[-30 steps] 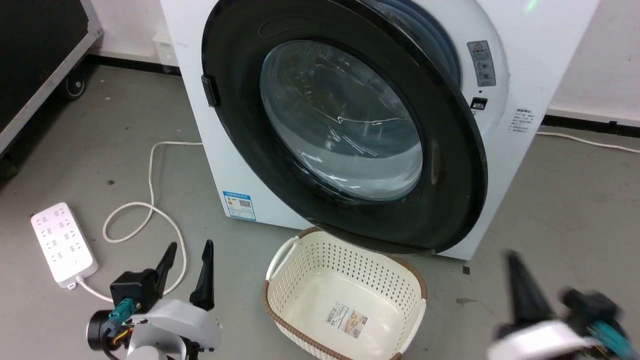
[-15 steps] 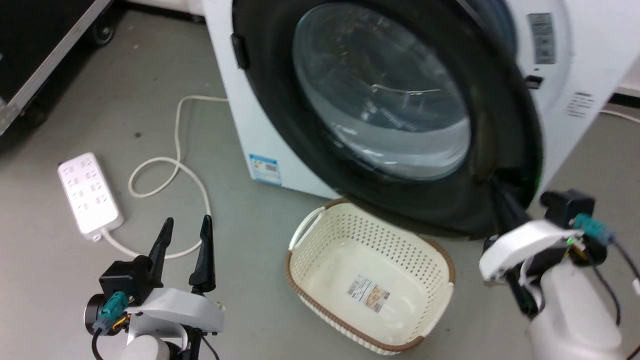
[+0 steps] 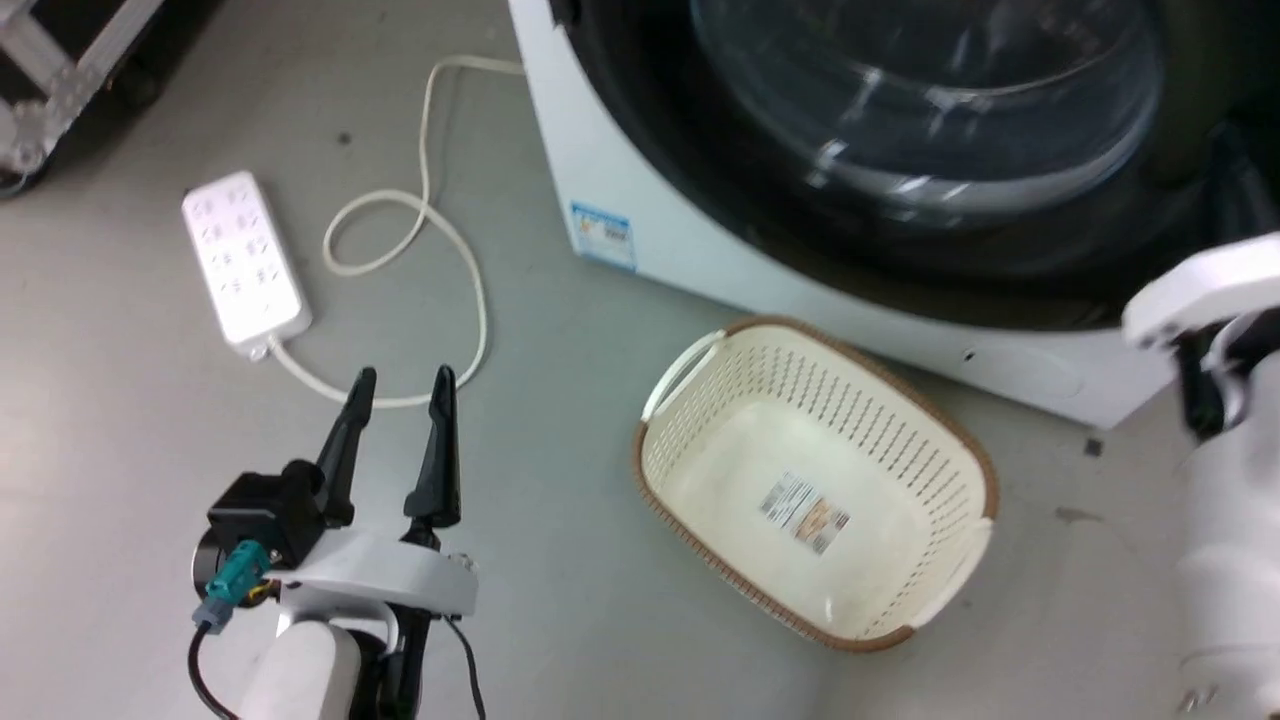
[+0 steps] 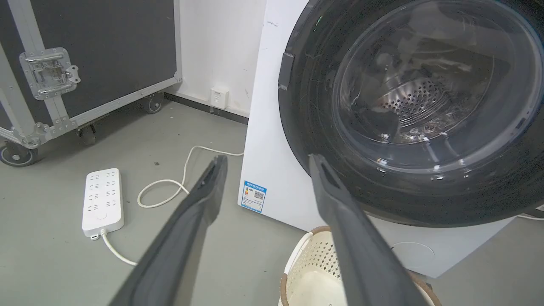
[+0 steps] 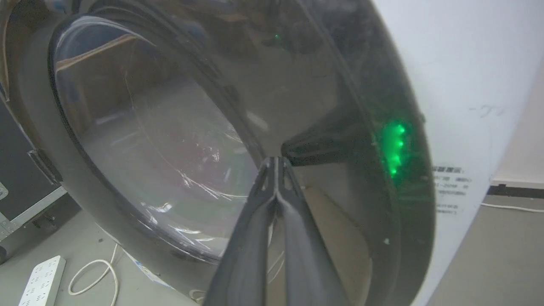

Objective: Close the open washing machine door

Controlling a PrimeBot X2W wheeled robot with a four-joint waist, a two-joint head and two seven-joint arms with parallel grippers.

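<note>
The washing machine (image 3: 640, 250) is a white box with a blue sticker. Its door (image 3: 930, 120) has a wide black rim around bulging glass and lies close against the machine's front; I cannot tell whether it is latched. In the right wrist view my right gripper (image 5: 276, 160) is shut with nothing in it, its tips pressed against the door (image 5: 361, 85) on the black rim right of the glass. My left gripper (image 3: 400, 375) hangs open and empty over the floor, well left of the door (image 4: 425, 106). The steel drum shows through the glass.
A cream laundry basket (image 3: 640, 470) stands empty on the floor just below the door. A white power strip (image 3: 243, 260) and its looped cable (image 3: 440, 220) lie left of the machine. A black wheeled case (image 4: 85, 55) stands at the far left.
The head camera has dipped and shifted left. My right arm has moved to the door's right rim, and the door has swung closer to the machine. The left gripper stays open.
</note>
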